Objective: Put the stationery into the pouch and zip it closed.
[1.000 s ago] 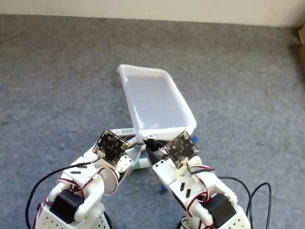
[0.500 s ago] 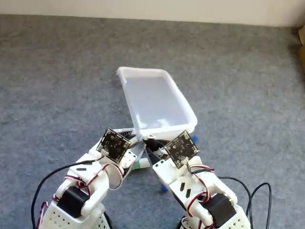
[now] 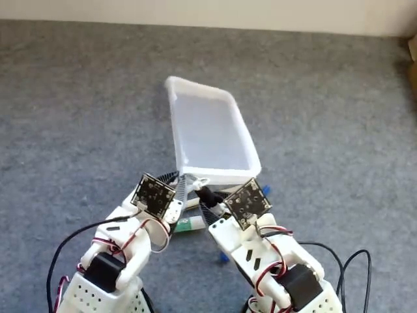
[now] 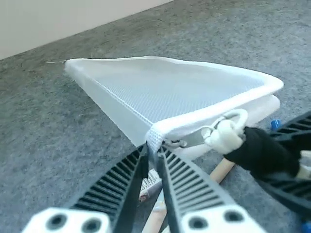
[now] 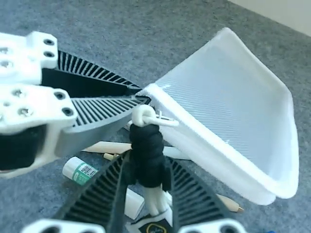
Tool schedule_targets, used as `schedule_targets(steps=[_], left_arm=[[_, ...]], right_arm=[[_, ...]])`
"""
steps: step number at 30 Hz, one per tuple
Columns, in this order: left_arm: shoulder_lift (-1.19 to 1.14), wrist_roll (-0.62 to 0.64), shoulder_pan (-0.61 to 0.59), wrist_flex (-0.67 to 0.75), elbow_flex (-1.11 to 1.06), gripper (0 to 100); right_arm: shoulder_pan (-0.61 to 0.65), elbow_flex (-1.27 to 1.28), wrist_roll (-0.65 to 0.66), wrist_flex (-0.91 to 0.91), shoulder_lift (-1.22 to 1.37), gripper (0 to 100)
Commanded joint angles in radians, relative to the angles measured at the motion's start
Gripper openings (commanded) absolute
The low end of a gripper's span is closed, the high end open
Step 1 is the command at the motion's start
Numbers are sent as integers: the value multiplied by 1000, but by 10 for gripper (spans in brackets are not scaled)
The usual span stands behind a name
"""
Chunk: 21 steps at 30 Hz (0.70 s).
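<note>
The white mesh pouch (image 3: 212,134) is held up off the grey carpet, tilted, with its near end between both arms. My left gripper (image 3: 183,190) (image 4: 154,149) is shut on the pouch's (image 4: 165,90) near corner tab. Just beside it, my right gripper (image 3: 210,199) (image 5: 147,161) is shut on the black zipper pull cord (image 5: 146,145) (image 4: 260,151), which hangs from a white ring on the pouch (image 5: 228,102). Stationery lies on the carpet under the grippers: a green-capped glue stick (image 3: 189,223) (image 5: 80,171), a wooden pencil (image 4: 221,170) (image 5: 228,201) and a blue pen (image 3: 223,257).
Grey carpet (image 3: 78,117) spreads all round, and a pale wall edge runs along the far side. A brown object (image 3: 412,59) shows at the far right edge. Both arm bases and their cables crowd the near edge.
The left arm has moved only slightly. The pouch has swung and shifted away from the arms, now lying narrower and more upright.
</note>
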<state>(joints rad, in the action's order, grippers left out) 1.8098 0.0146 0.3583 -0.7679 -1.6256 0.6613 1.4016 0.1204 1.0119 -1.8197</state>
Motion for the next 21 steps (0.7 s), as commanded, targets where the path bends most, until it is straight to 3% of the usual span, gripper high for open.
schedule_targets(steps=[1, 12, 21], left_arm=[[7, 2, -21, 18, 8, 7], [7, 2, -22, 15, 10, 7], [8, 5, -128, 18, 10, 7]], right_arm=[[-5, -15, -2, 4, -16, 5], [-10, -15, -2, 5, -16, 5], [-12, -15, 0, 5, -16, 5]])
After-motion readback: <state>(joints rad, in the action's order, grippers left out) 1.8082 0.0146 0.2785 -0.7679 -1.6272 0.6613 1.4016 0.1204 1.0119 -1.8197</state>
